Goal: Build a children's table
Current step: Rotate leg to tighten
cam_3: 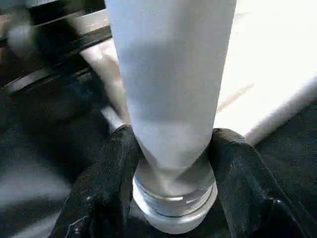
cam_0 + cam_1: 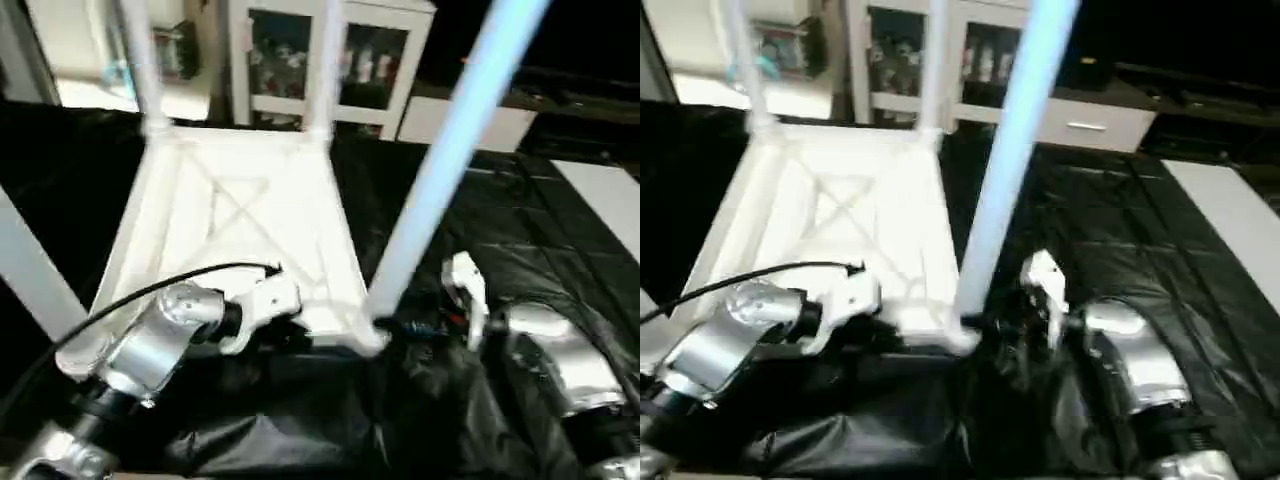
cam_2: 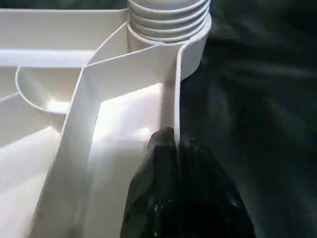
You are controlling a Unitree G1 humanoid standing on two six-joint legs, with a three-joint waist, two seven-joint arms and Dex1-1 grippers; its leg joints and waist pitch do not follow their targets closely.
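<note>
The white table top (image 2: 245, 215) lies underside up, X-ribs showing, on black sheeting (image 2: 560, 250) over the counter. The left end effector (image 3: 176, 163) is clenched on the near rim wall of the top, beside a threaded corner socket (image 3: 168, 20). At the near right corner, the right end effector (image 1: 171, 163) grasps the base of a leg (image 2: 450, 150) standing in its socket. Two far legs (image 2: 325, 60) stand upright.
</note>
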